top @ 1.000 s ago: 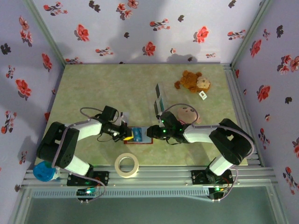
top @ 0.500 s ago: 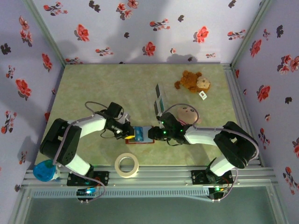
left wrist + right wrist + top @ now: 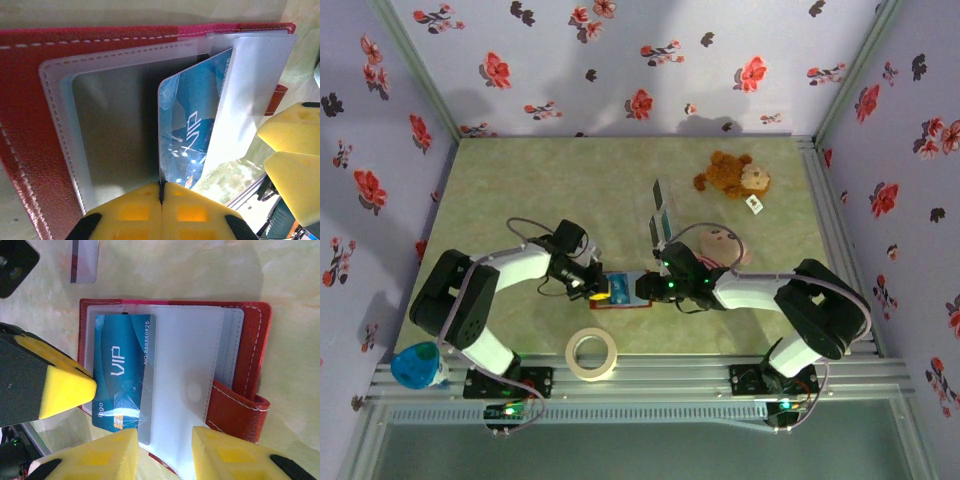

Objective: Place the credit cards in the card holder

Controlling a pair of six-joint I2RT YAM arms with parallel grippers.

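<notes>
1. Left gripper [image 3: 161,192], jaws together, meets the edge of the teal VIP card [image 3: 122,370]; pinching or only pushing, I cannot tell.
2. That card sits partway under a clear sleeve of the open red wallet [image 3: 250,365], judged not fully seated.
3. Right gripper [image 3: 162,442], jaws apart, straddles the wallet's near edge.
4. A striped grey card [image 3: 85,262] lies outside, yet to go in.
5. Marbled green tabletop [image 3: 520,190]; lilac flowered walls [image 3: 620,60].

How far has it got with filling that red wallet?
Nothing looks finished: the red wallet lies open. In hand: the left gripper pinches a teal card, partly under a clear sleeve. Left: pushing it home, plus a grey card lying on the table.
</notes>
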